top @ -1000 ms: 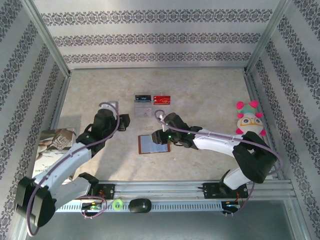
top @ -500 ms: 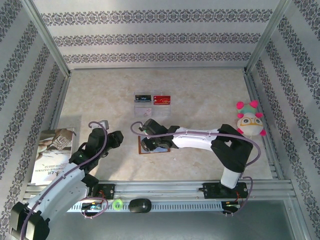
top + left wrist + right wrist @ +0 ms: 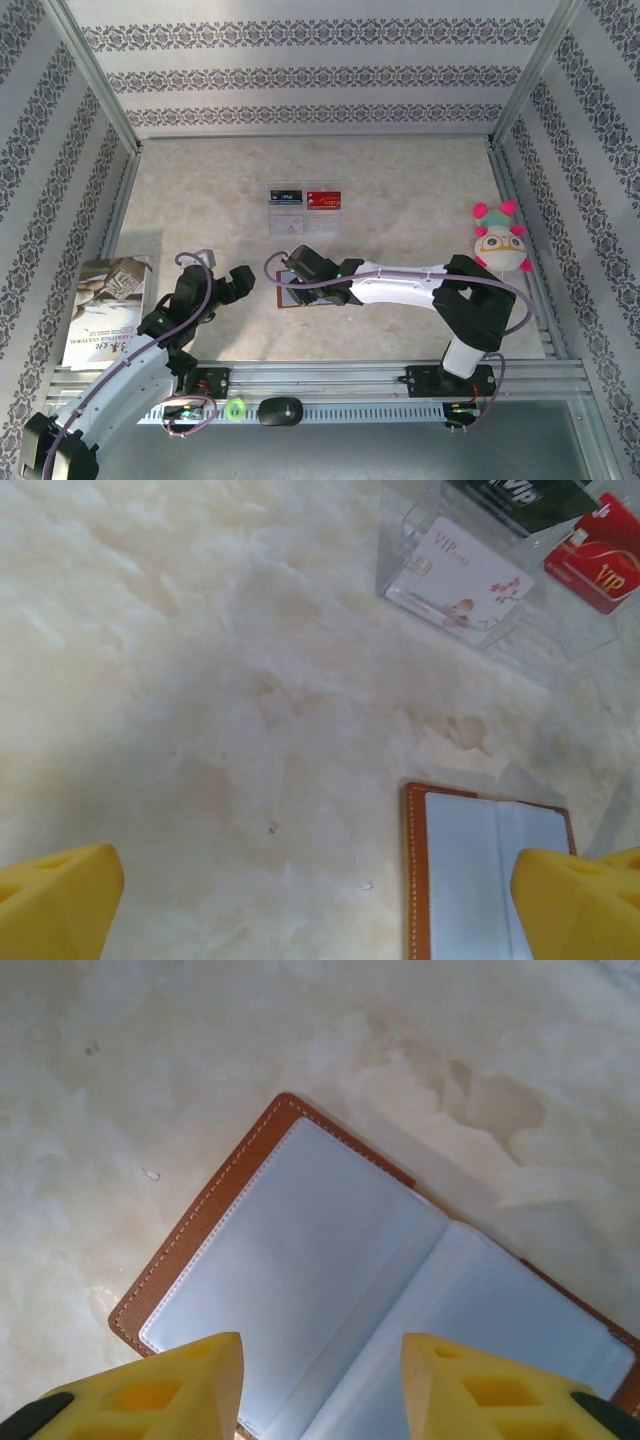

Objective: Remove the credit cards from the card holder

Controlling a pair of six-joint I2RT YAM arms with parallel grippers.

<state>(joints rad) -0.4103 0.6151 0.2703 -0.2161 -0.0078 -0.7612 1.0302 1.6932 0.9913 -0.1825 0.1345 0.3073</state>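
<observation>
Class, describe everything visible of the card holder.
The card holder lies open and flat on the marbled tabletop, inner side up. A brown leather-like border with pale stitching frames two grey-blue pockets beside a centre fold; no card shows in them. The right gripper hangs over one edge, jaws apart; contact cannot be told.

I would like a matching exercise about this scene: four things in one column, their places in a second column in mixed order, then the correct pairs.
Things:
1. card holder
2. red card
3. plush toy
4. booklet

Places:
A. near the right edge of the table
B. beside the black card, far from the arms' bases
C. lying open below the right gripper
D. near the table's left edge

Pairs: 1-C, 2-B, 3-A, 4-D
</observation>
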